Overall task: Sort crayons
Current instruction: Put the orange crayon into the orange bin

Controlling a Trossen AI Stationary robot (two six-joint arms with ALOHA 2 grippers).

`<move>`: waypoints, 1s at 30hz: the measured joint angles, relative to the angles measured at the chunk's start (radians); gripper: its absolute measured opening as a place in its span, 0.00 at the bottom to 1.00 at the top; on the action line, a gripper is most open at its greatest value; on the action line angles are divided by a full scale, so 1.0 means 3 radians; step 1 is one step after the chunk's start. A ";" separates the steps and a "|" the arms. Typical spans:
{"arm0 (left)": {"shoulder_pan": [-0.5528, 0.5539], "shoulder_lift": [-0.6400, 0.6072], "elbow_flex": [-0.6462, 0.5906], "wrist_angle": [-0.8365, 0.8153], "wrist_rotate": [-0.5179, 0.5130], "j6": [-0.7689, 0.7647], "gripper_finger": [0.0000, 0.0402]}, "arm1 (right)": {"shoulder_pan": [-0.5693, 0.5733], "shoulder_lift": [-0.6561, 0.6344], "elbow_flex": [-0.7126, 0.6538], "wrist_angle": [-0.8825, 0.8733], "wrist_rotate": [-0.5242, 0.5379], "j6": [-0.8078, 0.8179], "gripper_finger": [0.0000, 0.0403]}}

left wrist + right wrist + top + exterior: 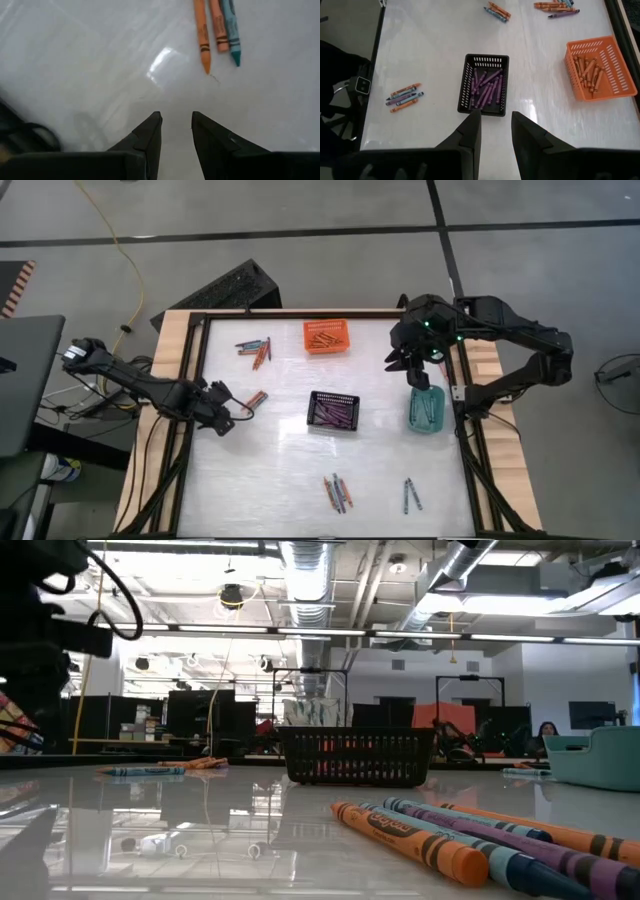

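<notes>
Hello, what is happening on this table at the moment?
A two-armed robot is sorting crayons by colour. The orange basket holds orange crayons, the black basket purple ones. The left end effector, open and empty, is low by a small group of crayons. The right end effector, also open and empty, is above the teal basket. Loose crayon groups remain elsewhere on the table.

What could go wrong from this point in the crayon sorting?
The left gripper hangs open and empty just short of three crayons lying side by side, two orange and one teal; closing on them might grab mixed colours at once. The right gripper hangs empty near the teal basket, so a careless descent might knock it. Mixed loose piles near the front edge could roll off if nudged.
</notes>
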 joint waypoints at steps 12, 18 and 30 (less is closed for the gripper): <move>0.0000 0.0000 -0.0357 0.0377 -0.0012 -0.0078 0.24 | 0.0000 0.0001 0.0000 0.0000 0.0034 -0.0037 0.25; 0.0003 0.0000 -0.0500 0.0799 -0.0052 0.0129 0.24 | -0.0001 0.0003 0.0000 0.0001 0.0061 -0.0037 0.25; 0.0006 0.0000 -0.0579 0.1038 -0.0320 0.0599 0.24 | 0.0141 0.0003 0.0000 0.0015 0.0061 -0.0011 0.25</move>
